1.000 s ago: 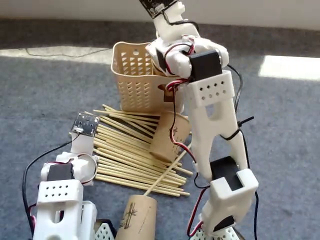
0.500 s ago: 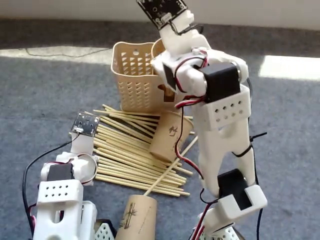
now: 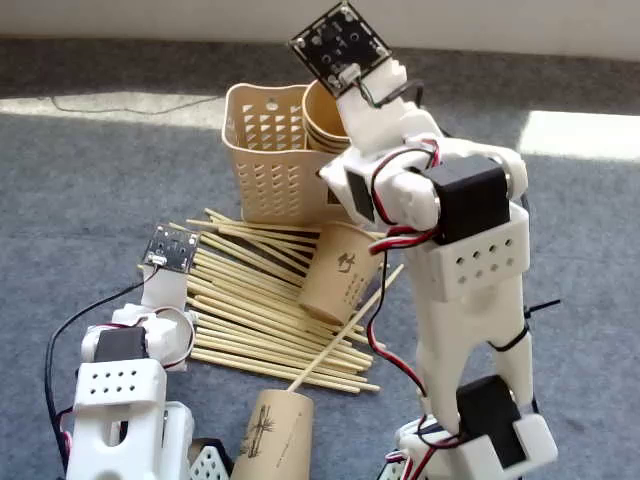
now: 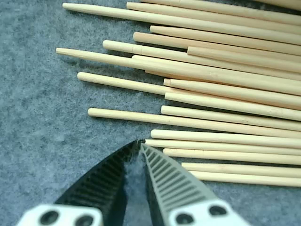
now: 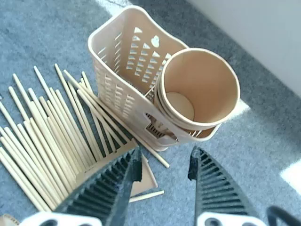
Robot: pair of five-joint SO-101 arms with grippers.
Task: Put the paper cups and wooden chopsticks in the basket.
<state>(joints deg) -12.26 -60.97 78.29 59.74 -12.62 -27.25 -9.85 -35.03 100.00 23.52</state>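
Above the basket (image 5: 117, 61) holding stacked cups (image 5: 202, 80), the right arm's jaws hang apart, empty. The left arm's jaws, together beside the chopsticks (image 4: 211, 70), could scatter them, and the loose cup (image 3: 340, 275) atop may roll.

Wide open carpet (image 3: 90, 230) left of the basket (image 3: 262, 160), and more out on the far right, so there's easy passage on either flank. The basket mouth is partly taken: a stack of cups (image 5: 197, 89) fills one end, the other end stands open. The right gripper (image 5: 164, 165) hangs above the basket with jaws spread, and its arm crowds that side. In front of the basket, chopsticks (image 3: 250, 310) cover the floor, with a lying cup (image 3: 340, 272) across them just beside the basket. A second cup (image 3: 272, 430) blocks the gap between the arm bases. The left gripper (image 4: 141, 142), tips together, sits over bare carpet at the chopstick ends.
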